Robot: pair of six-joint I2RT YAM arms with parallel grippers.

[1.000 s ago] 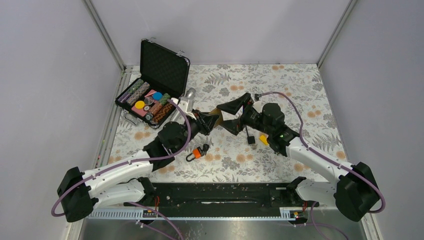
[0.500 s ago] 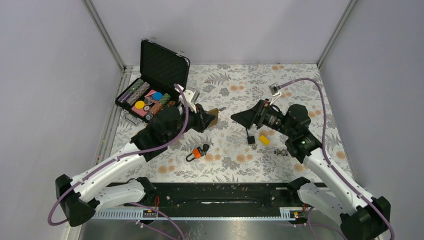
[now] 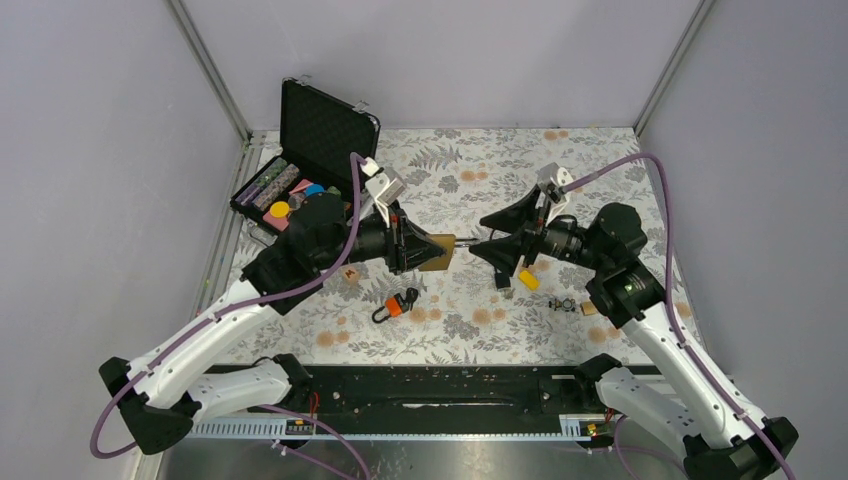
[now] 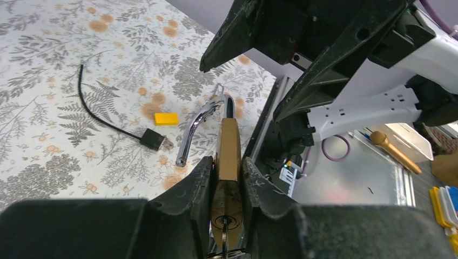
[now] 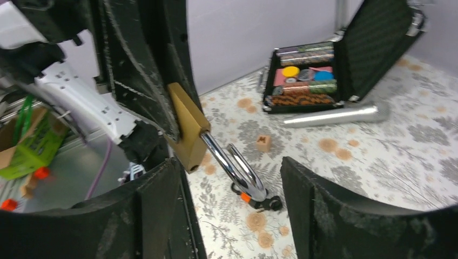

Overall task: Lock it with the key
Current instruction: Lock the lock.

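Observation:
My left gripper [image 3: 424, 250] is shut on the body of a brass padlock [image 3: 437, 251] and holds it in the air over the middle of the mat. The left wrist view shows the padlock [image 4: 228, 148] clamped between the fingers, a key [image 4: 224, 237] in its keyhole, and its chrome shackle [image 4: 200, 127] swung open. My right gripper [image 3: 488, 240] is open and faces the padlock, its fingers on either side of the shackle tip [image 3: 463, 240]. In the right wrist view the shackle [image 5: 237, 164] sits between the open fingers without touching them.
An open black case of poker chips [image 3: 300, 185] stands at the back left, with a silver cylinder [image 5: 335, 114] beside it. On the mat lie a small orange-and-black lock [image 3: 395, 305], a wooden cube [image 3: 352, 273], a yellow block [image 3: 528, 280], a black cable [image 3: 500, 275] and a small dark object [image 3: 563, 303].
My left arm has raised the padlock. My right arm drew back to the right, staying open; the shackle now lies between its fingers.

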